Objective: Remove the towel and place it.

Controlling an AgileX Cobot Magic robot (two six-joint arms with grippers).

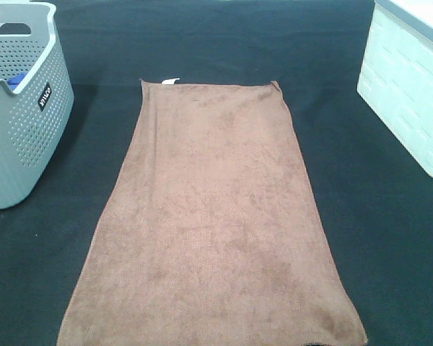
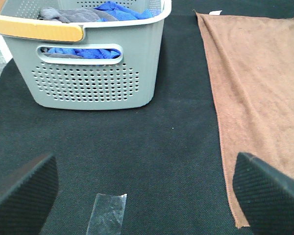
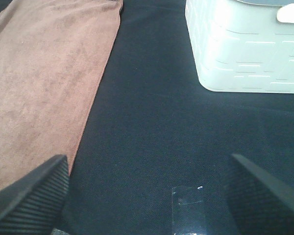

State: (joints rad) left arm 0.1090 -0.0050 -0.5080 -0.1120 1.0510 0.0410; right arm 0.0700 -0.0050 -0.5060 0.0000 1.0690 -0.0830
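The brown towel (image 1: pixel 215 216) lies spread flat on the dark table mat, its small white tag (image 1: pixel 170 81) at the far left corner. Neither gripper shows in the exterior high view. In the left wrist view my left gripper (image 2: pixel 147 193) is open above bare mat, with the towel (image 2: pixel 259 93) beside one fingertip and nothing between the pads. My right gripper (image 3: pixel 147 193) is open too, one fingertip (image 3: pixel 32 196) over the towel's edge (image 3: pixel 44 83), holding nothing.
A grey perforated basket (image 1: pixel 18 108) stands at the far left, with blue and grey cloths (image 2: pixel 95 12) inside. A white bin (image 1: pixel 411 86) stands at the far right. Clear tape strips (image 2: pixel 107 213) (image 3: pixel 188 210) are stuck on the mat near each gripper.
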